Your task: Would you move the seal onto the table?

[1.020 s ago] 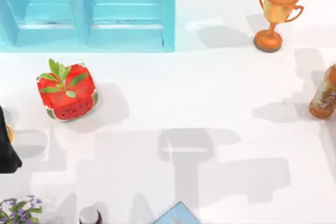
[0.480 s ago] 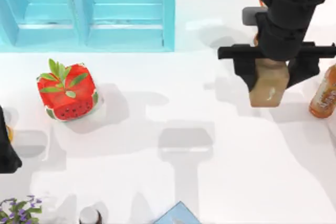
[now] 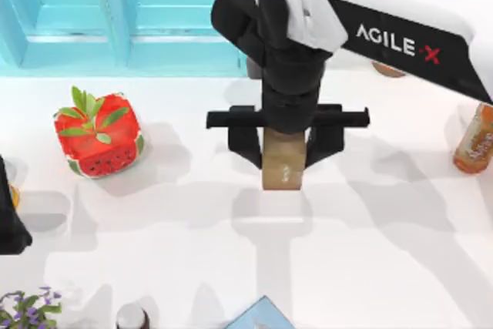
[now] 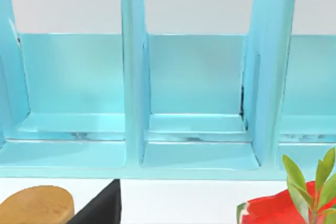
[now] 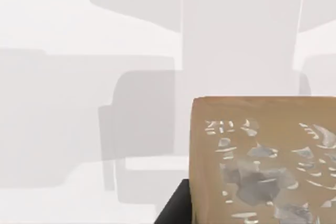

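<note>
The seal (image 3: 280,166) is a tan-brown block hanging above the middle of the white table (image 3: 385,252). My right gripper (image 3: 281,152) is shut on the seal, with a black finger on each side. In the right wrist view the seal (image 5: 262,156) shows its carved face above the bare table (image 5: 79,103), and its shadow lies on the surface below. My left arm (image 3: 9,221) is parked at the table's left edge.
A light-blue cabinet (image 3: 127,17) stands at the back left, with a watermelon cube (image 3: 98,135) in front of it. An amber bottle (image 3: 474,140) stands at the right edge. A trophy base (image 3: 389,71) peeks out behind the right arm. A purple-flowered plant (image 3: 29,310) sits at the front left.
My right arm came in from the back right and carried the seal leftward to the middle of the table. It now covers most of the trophy. The left arm stayed put.
</note>
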`<move>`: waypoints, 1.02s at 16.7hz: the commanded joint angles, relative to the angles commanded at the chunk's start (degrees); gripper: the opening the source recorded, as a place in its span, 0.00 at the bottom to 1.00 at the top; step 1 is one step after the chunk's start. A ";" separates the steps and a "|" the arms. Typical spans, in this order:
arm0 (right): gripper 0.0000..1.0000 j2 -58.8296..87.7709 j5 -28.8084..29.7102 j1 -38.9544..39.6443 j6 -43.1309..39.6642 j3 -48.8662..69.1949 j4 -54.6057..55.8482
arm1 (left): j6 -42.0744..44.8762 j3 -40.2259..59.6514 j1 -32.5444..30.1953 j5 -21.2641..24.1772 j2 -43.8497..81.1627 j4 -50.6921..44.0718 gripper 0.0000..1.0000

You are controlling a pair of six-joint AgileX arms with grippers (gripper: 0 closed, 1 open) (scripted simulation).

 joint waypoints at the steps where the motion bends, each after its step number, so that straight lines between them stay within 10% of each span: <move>1: 0.00 0.00 0.00 0.00 0.00 0.00 0.00 | 0.00 0.00 0.00 0.00 0.00 0.00 1.00; 14: 0.00 1.78 0.02 0.09 0.11 -7.27 9.05 | 0.00 0.00 0.00 0.00 0.00 0.00 1.00; 17: 0.23 1.78 0.02 0.09 0.11 -7.27 9.05 | 0.00 0.00 0.00 0.00 0.00 0.00 1.00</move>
